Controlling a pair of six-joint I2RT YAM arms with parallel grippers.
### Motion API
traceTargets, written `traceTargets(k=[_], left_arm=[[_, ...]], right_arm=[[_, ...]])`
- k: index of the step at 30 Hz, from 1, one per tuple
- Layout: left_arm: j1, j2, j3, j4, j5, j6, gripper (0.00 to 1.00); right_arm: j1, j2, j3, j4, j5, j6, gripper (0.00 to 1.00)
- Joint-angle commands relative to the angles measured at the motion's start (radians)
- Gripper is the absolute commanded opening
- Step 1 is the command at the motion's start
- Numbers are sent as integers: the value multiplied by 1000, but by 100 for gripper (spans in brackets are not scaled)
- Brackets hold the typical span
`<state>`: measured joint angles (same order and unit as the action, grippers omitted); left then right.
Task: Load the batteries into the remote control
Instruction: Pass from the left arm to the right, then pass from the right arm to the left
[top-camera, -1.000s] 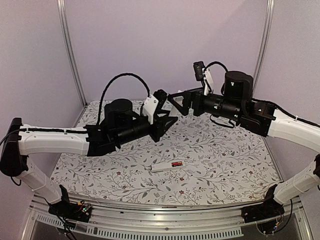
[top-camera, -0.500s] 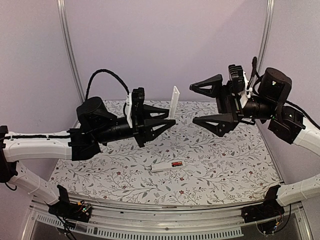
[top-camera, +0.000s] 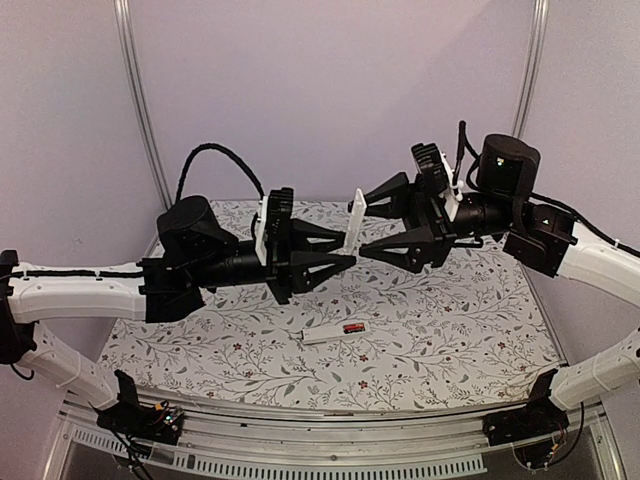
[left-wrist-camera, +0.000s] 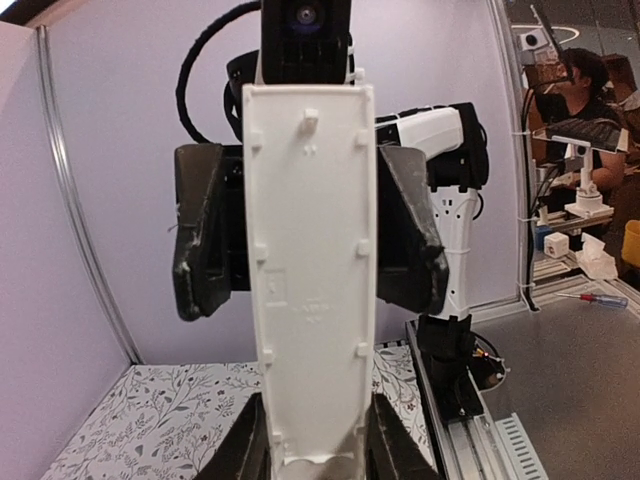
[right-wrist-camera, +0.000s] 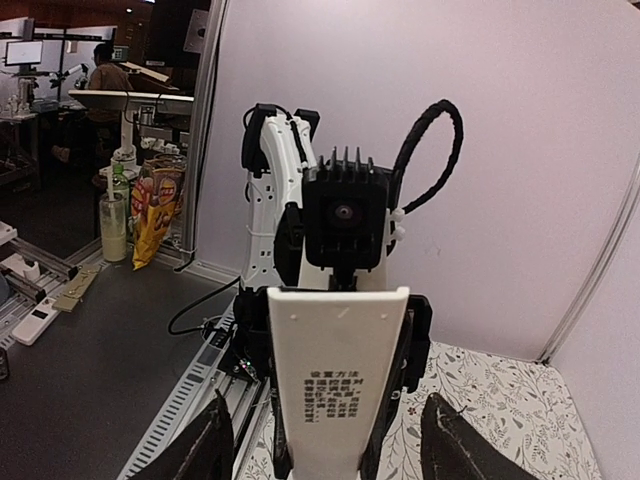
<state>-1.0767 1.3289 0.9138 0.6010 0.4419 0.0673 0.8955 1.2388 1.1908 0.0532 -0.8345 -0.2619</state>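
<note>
**Two arms meet over a white cover in mid-air; the remote lies on the table below**

Seen from above, two black-and-white robot arms reach toward each other over a table (top-camera: 450, 330) covered in a floral-print cloth.

The left gripper (top-camera: 348, 252) is closed narrowly on the lower end of a thin white cover (top-camera: 354, 215). It holds the cover upright in the air, with the top leaning slightly right. The left wrist camera shows the cover's inner face, with small clips along both long edges. The left fingers (left-wrist-camera: 245, 450) press against its bottom end from either side.

The right gripper (top-camera: 365, 226) faces the left one from the opposite side with its jaws spread wide. One finger is on one side of the cover's upper part and one on the other. In the right wrist view the cover's outer face stands between the right fingers (right-wrist-camera: 205, 445). That face is smooth and has a small block of printed text. A gap shows on each side, so the fingers are not touching the cover.

The remote (top-camera: 328, 335), a slim white bar, lies flat on the table near the front centre. It is well below both grippers and neither one touches it. At its right end is a small black-and-red shape that looks like the batteries (top-camera: 353, 328). It is too small to tell whether they sit inside the remote or rest against it.
</note>
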Motion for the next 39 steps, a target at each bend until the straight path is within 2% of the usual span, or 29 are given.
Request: traceTargets(k=[1, 11, 20, 22, 24, 25, 27, 28, 29, 30, 35, 39], left_arm=[[-13, 16, 27, -13, 8, 16, 0], [-14, 28, 32, -24, -7, 18, 0], [-14, 23, 34, -33, -3, 12, 1], [-14, 21, 31, -33, -7, 11, 9], [-14, 17, 28, -35, -13, 7, 22], [-14, 14, 24, -36, -13, 7, 32], [-14, 8, 20, -42, -21, 3, 61], [-15, 4, 18, -49, -31, -2, 73], [-14, -3, 16, -60, -43, -9, 80], [-14, -10, 18, -77, -60, -19, 84], [-15, -51, 59, -250, -201, -122, 84], [-9, -74, 91, -370, -361, -233, 79]], right_arm=[[-1, 24, 27, 7, -59, 29, 60], [5, 50, 32, 47, -70, 70, 46], [5, 55, 51, -1, -54, 49, 30], [6, 52, 56, -25, -37, 35, 27], [5, 45, 56, -41, -6, 27, 25], [5, 40, 58, -50, 19, 19, 24], [5, 31, 59, -90, 93, 5, 22], [6, 29, 60, -111, 138, -6, 22], [5, 25, 62, -138, 189, -28, 22], [5, 25, 63, -167, 240, -45, 22], [29, 69, 76, -302, 635, -163, 20], [65, 155, 125, -376, 788, -229, 15]])
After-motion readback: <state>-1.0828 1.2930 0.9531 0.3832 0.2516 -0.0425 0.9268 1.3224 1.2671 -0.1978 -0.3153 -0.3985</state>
